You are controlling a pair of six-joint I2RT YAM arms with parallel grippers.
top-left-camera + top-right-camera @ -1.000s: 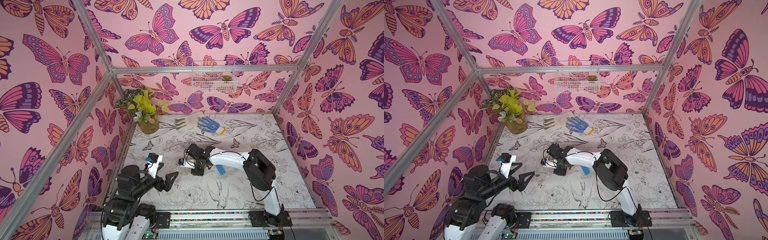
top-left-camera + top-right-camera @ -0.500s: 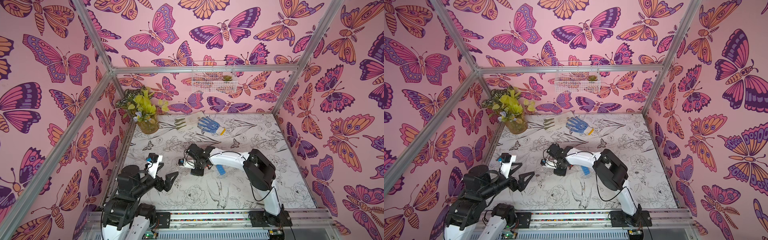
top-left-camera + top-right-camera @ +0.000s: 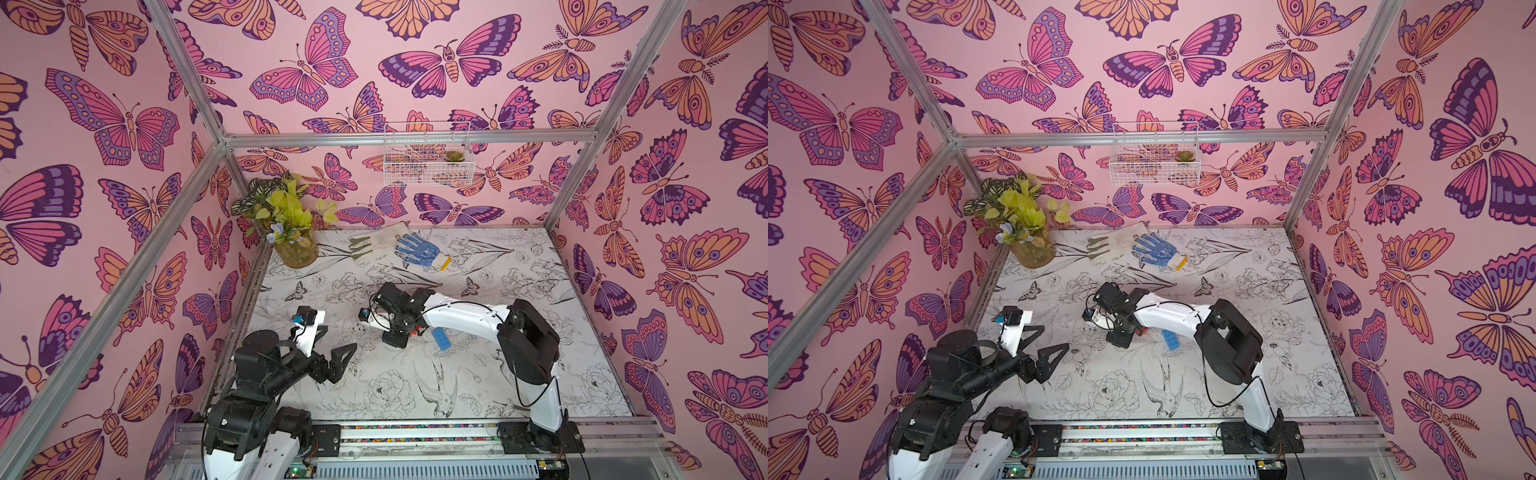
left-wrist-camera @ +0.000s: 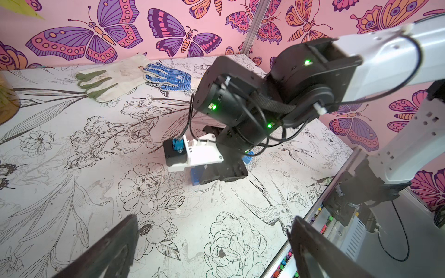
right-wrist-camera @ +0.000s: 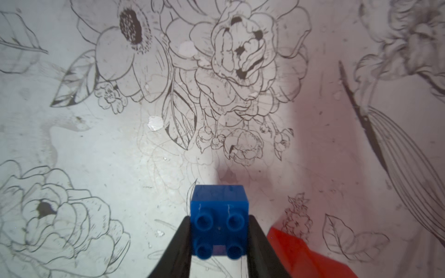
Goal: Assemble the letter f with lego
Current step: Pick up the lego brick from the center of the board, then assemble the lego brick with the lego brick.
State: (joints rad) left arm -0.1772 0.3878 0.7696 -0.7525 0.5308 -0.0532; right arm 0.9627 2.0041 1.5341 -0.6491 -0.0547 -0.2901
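While left gripper (image 4: 213, 229) is held wide open | short blue studded plastic brick (image 5: 219, 204) is clamped in right gripper (image 5: 219, 225) (red plastic brick (image 5: 301, 255) alongside)

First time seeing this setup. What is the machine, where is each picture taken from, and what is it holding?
Two robot arms with pincer grippers stand at a table. The two wide pictures come from one overhead camera pair; the close ones from a camera on each wrist. The right gripper is shut on a short blue brick, a red brick close by. A long blue brick lies on the table. The left gripper is open and empty. At the back: a white glove, a blue dotted glove, a plant.
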